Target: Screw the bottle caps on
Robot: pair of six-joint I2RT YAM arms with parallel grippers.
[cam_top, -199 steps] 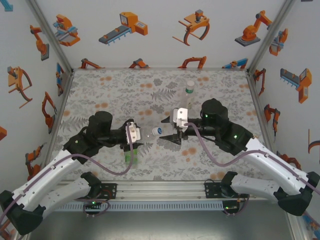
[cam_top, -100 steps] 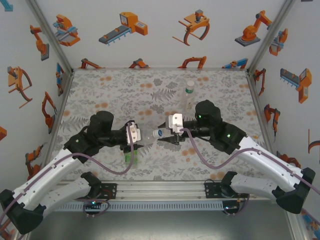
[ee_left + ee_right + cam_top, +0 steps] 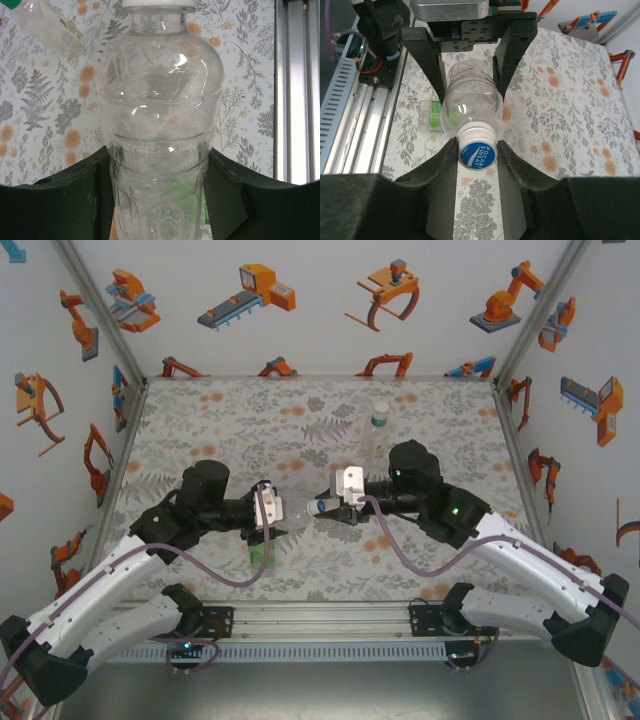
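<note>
My left gripper (image 3: 270,513) is shut on a clear bottle (image 3: 160,115), holding it sideways above the mat with its neck pointing right. The bottle's cap (image 3: 477,154), white-sided with a blue printed top, sits on the neck. My right gripper (image 3: 477,150) faces that cap end-on, and both of its fingers (image 3: 440,170) press against the cap's sides, so it is shut on the cap. From above, the two grippers meet at the mat's middle, the right gripper (image 3: 335,508) just right of the neck. A short green-tinted bottle (image 3: 262,552) lies on the mat below the left gripper.
A taller clear bottle (image 3: 378,430) with a green neck band stands upright behind the right arm. The flower-printed mat (image 3: 220,420) is bordered by an aluminium rail (image 3: 320,620) at the near edge and printed walls on the other sides.
The right gripper has come down a little and its jaws have narrowed until they touch the cap. The left gripper and its bottle have stayed put.
</note>
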